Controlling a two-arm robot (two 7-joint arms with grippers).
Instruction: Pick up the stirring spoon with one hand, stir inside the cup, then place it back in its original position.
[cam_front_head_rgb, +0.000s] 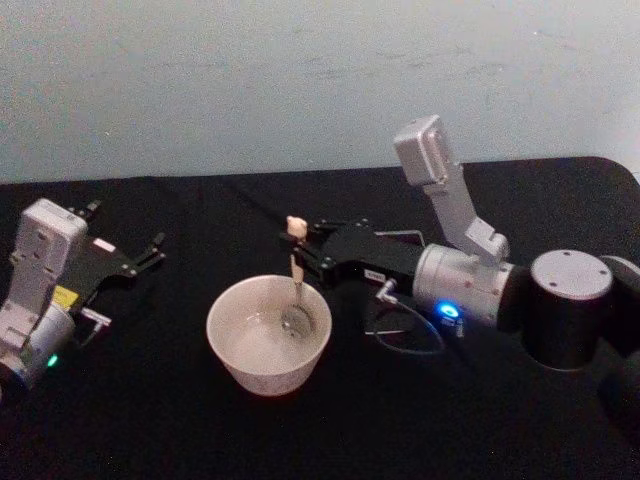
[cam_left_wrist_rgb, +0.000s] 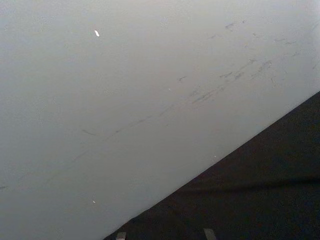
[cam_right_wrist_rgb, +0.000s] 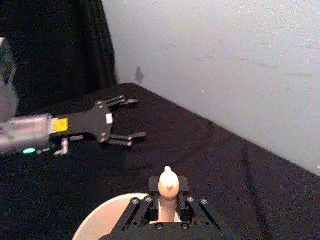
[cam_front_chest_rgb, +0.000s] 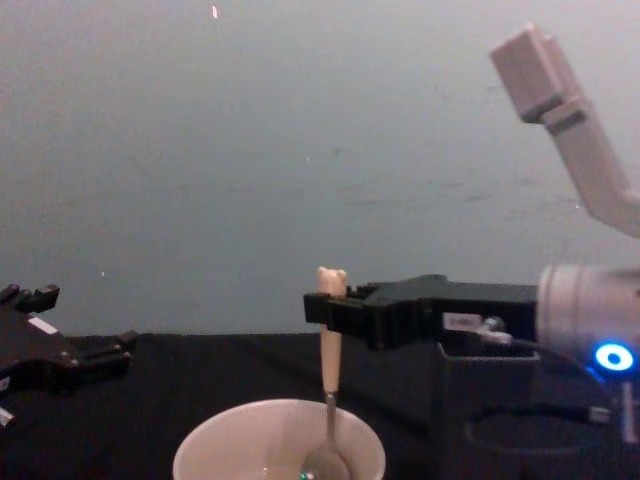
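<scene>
Toward the front edge of the black counter (cam_front_head_rgb: 150, 420), a little left of its middle, stands the cream cup (cam_front_head_rgb: 265, 372). The stirring spoon (cam_front_chest_rgb: 329, 365) hangs nearly upright in it, metal bowl down inside the cup near the wall on the right-edge side, beige handle rising above the rim. The right claw (cam_front_chest_rgb: 330, 308) reaches in from the counter's right edge and is clamped on the handle just under the little bear head, which pokes up between its fingers in the right wrist view.

The left claw (cam_right_wrist_rgb: 131, 119) is parked near the left edge, well apart from the cup, fingers spread and holding nothing.

I judge the stirring step to be in hand: the spoon is picked up and already in the cup, with only the return left after that. The next move probably calls for small circles that keep the spoon clear of the cup wall, since the cup looks light enough to slide or tip. Then comes a straight lift above the rim before carrying the spoon away. A dark square holder (cam_front_chest_rgb: 485, 400) sits beneath the right arm and may be where it goes back.

As for writing, a yellow label (cam_right_wrist_rgb: 61, 125) on the left claw's body and a white label (cam_front_chest_rgb: 462, 322) on the right one carry print too small to read.
</scene>
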